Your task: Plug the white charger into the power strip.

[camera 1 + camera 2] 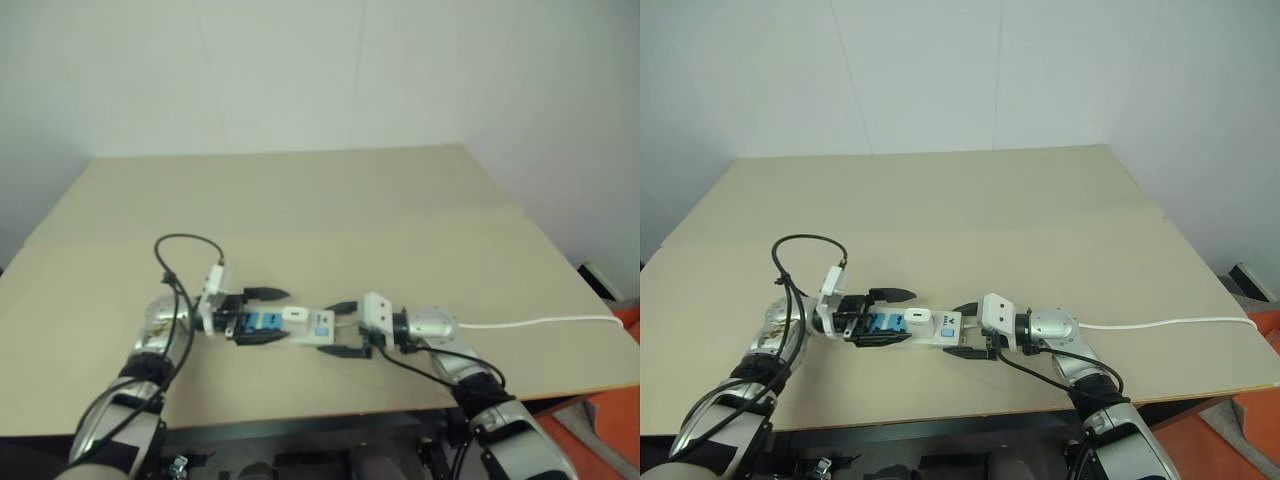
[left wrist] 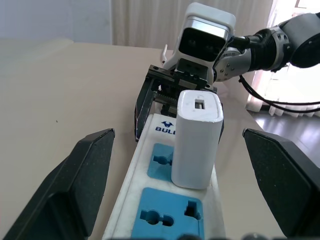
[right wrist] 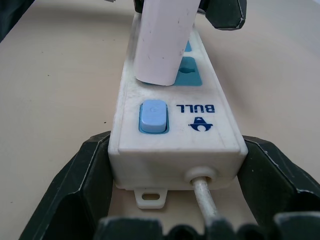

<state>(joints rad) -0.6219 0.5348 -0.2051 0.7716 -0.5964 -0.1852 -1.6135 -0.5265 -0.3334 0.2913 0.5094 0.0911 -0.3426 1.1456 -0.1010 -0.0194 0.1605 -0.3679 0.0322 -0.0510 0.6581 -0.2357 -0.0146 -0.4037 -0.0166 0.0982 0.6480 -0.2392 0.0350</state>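
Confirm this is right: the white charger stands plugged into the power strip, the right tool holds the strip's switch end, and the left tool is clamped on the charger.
One thing is wrong: the left tool is not clamped on the white charger. The left wrist view shows its fingers spread wide, clear of it on both sides. The rest holds: the charger stands in the power strip, and the right tool grips its switch end.

Left gripper [image 2: 177, 190] agape, right gripper [image 3: 170, 170] clamped.
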